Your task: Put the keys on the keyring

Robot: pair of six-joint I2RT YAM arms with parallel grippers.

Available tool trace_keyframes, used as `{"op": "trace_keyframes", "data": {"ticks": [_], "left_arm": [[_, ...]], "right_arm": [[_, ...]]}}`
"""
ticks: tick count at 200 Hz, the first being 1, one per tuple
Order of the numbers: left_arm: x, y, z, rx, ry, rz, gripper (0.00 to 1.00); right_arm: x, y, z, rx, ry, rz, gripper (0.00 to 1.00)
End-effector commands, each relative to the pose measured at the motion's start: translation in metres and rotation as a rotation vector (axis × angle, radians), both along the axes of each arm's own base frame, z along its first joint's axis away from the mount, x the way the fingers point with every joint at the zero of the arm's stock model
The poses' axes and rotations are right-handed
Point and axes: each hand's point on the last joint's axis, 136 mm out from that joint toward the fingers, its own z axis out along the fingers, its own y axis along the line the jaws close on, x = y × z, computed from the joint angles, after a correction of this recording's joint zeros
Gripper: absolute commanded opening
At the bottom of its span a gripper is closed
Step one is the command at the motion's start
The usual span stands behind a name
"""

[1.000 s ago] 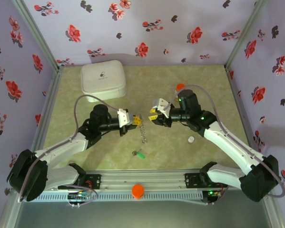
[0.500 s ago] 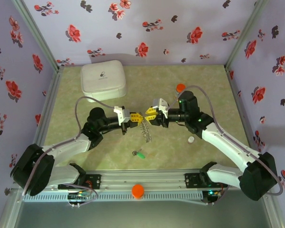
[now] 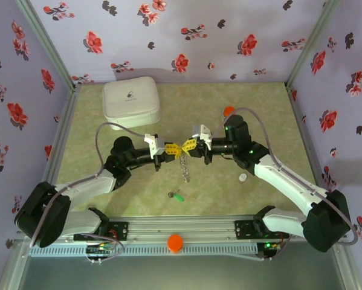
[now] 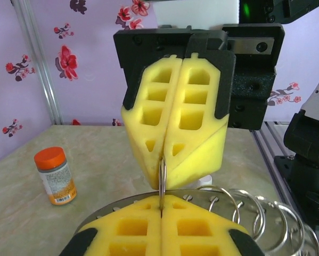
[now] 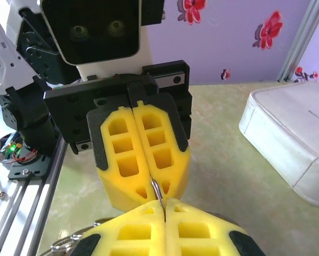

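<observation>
Surroundings: a white square case point(image 3: 131, 101) sits at the far left of the desk point(image 3: 277, 115). An orange-capped bottle point(image 3: 229, 111) stands far right of centre, just behind the right arm. A small white cap point(image 3: 243, 177) lies beside the right forearm. An orange round item point(image 3: 175, 242) rests on the near rail. Nothing stands between the two arms.

Task items: one key with a green head point(image 3: 177, 196) lies loose on the desk near centre, well below the pincers. The keyring point(image 3: 184, 168) hangs off the desk at centre, its loops dangling beneath the meeting point of the arms.

Pincers: the left pincer point(image 3: 172, 149) and right pincer point(image 3: 190, 146) meet tip to tip. Both wrist views show each pair of yellow pads pressed together with a thin metal edge of the keyring pinched at the seam. Both are clenched on the keyring. The coiled loops spread to the right in the left wrist view point(image 4: 244, 208).

Change: one second ago the right pincer stood apart from the left, which alone carried the ring. It has since closed in to contact. The green key and white cap have not shifted.
</observation>
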Motion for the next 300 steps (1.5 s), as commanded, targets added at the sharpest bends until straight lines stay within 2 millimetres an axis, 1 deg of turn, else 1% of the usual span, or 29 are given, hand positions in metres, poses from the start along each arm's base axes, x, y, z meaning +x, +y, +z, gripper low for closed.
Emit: {"op": "trace_keyframes", "data": {"ticks": [1,3,5,9,21,28,31,60,76,111,120,152,185,200,225,240,259,273,278,285,288,292,300], "left_arm": [[-0.001,0.001,0.010,-0.001,-0.065,0.015,0.25],[0.000,0.002,0.007,0.008,-0.064,0.024,0.34],[0.001,0.002,0.008,0.011,-0.072,0.035,0.40],[0.004,0.004,0.006,0.028,-0.076,0.060,0.45],[0.011,0.008,-0.001,0.095,-0.082,0.111,0.48],[0.011,0.010,-0.003,0.134,-0.098,0.119,0.48],[0.011,0.011,-0.007,0.162,-0.093,0.117,0.48],[0.006,0.015,-0.027,0.353,-0.118,0.110,0.42],[0.005,0.014,-0.036,0.416,-0.138,0.104,0.39],[0.005,0.008,-0.028,0.395,-0.160,0.095,0.32],[0.003,0.007,-0.027,0.388,-0.161,0.082,0.30],[0.000,0.002,-0.019,0.335,-0.164,0.066,0.30],[-0.002,-0.001,-0.019,0.323,-0.146,0.045,0.27],[-0.003,-0.002,-0.019,0.321,-0.148,0.040,0.24],[-0.004,-0.002,-0.020,0.322,-0.146,0.036,0.14],[-0.005,-0.002,-0.020,0.321,-0.142,0.031,0.09],[-0.006,-0.001,-0.022,0.323,-0.148,0.027,0.00],[-0.007,0.000,-0.022,0.319,-0.162,0.031,0.00],[-0.006,0.000,-0.022,0.315,-0.169,0.040,0.00],[-0.004,0.001,-0.022,0.300,-0.180,0.058,0.00],[-0.003,0.002,-0.019,0.282,-0.195,0.072,0.00],[-0.001,0.003,-0.019,0.268,-0.201,0.090,0.00],[0.001,0.005,-0.015,0.224,-0.216,0.120,0.00]], "right_arm": [[0.001,0.005,0.012,-0.010,-0.014,0.010,0.00],[0.002,0.004,0.011,-0.017,-0.015,0.008,0.00],[0.002,0.004,0.010,-0.025,-0.016,0.005,0.00],[0.002,0.003,0.009,-0.041,-0.018,-0.001,0.00],[0.004,-0.001,0.004,-0.099,-0.036,-0.023,0.00],[0.005,-0.004,0.001,-0.144,-0.052,-0.036,0.00],[0.006,-0.004,-0.001,-0.164,-0.059,-0.046,0.00],[0.005,-0.012,-0.017,-0.385,-0.120,-0.073,0.00],[0.004,-0.013,-0.021,-0.454,-0.145,-0.076,0.00],[0.004,-0.010,-0.021,-0.505,-0.183,-0.071,0.00],[0.003,-0.008,-0.021,-0.510,-0.188,-0.065,0.00],[-0.001,0.001,-0.017,-0.481,-0.192,-0.040,0.00],[-0.003,0.009,-0.016,-0.471,-0.200,-0.025,0.00],[-0.004,0.012,-0.015,-0.466,-0.203,-0.023,0.00],[-0.005,0.014,-0.016,-0.464,-0.203,-0.016,0.00],[-0.005,0.015,-0.016,-0.459,-0.204,-0.019,0.00],[-0.003,0.017,-0.014,-0.441,-0.196,-0.040,0.00],[0.004,0.017,-0.006,-0.406,-0.197,-0.092,0.00],[0.008,0.016,-0.005,-0.391,-0.195,-0.120,0.05],[0.012,0.013,0.001,-0.354,-0.196,-0.156,0.16],[0.014,0.011,0.003,-0.336,-0.193,-0.172,0.21],[0.016,0.008,0.007,-0.309,-0.190,-0.190,0.25],[0.020,0.002,0.012,-0.250,-0.184,-0.215,0.28]]}}
